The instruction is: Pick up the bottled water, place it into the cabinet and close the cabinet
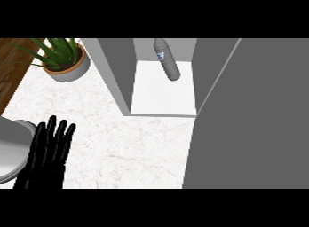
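The bottled water [166, 62], grey with a small blue-and-white label, stands at the back of the open cabinet [162, 95], on its white floor. The cabinet's grey door [255, 115] fills the right side of the view and stands swung out toward me. My left hand [49, 148] shows at the lower left, open with straight fingers pointing up, holding nothing and well apart from the cabinet. My right hand does not show anywhere.
A potted green plant [64, 60] in a grey pot stands at the back left of the white marble counter [124, 146]. A grey rounded object [3, 150] lies at the left edge beside my left hand. Wooden floor [3, 71] shows beyond the counter's left edge.
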